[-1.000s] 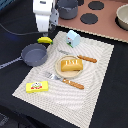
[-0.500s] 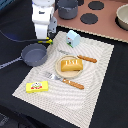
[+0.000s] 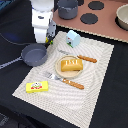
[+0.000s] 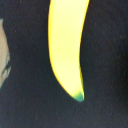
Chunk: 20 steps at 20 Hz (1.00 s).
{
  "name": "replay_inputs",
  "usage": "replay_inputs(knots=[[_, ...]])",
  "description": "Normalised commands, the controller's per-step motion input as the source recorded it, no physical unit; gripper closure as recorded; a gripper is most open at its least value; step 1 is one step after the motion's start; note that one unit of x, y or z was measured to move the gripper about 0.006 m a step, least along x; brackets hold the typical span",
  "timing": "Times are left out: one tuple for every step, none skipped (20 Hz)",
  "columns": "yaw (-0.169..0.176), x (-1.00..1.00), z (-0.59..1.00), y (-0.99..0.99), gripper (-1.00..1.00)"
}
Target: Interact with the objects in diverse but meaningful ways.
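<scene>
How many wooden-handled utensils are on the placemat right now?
2: a knife beside the plate toward the carton, and a fork on the plate's other side, near the yellow box. None looks hidden.

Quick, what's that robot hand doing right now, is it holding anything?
Hand: cannot be told whether open or closed. It hangs over the yellow banana, beside the frying pan; no grip is visible.

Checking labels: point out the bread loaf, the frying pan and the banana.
bread loaf (image 3: 71, 64), exterior view, middle of its top.
frying pan (image 3: 34, 54), exterior view, inside of its bowl.
banana (image 4: 67, 45), wrist view, middle of its body.
</scene>
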Motion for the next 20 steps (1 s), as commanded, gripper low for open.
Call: replay_inputs(knots=[[0.009,-0.31,-0.35,0.07,-1.0],[0.009,-0.29,-0.33,0.07,-1.0],[0.009,-0.31,-0.33,0.06,-1.0],[0.009,-0.29,-0.32,0.05,-1.0],[0.006,-0.29,-0.29,0.06,-1.0],[0.004,-0.29,-0.27,0.05,-1.0],[0.004,-0.27,-0.24,0.05,-1.0],[0.003,-0.27,-0.22,0.05,-1.0],[0.003,-0.26,-0.14,0.02,-1.0],[0.004,-0.24,-0.11,0.04,1.0],[0.001,-0.23,-0.06,0.02,1.0],[0.0,-0.21,-0.04,0.01,1.0],[0.0,-0.21,-0.02,0.0,1.0],[0.0,-0.22,-0.03,0.0,1.0],[0.001,-0.21,-0.03,0.0,1.0],[0.001,-0.23,-0.04,0.0,1.0],[0.001,-0.22,-0.03,0.0,1.0],[0.002,-0.22,-0.05,0.0,1.0],[0.002,-0.23,-0.05,0.0,1.0],[0.001,-0.23,-0.06,0.0,1.0]])
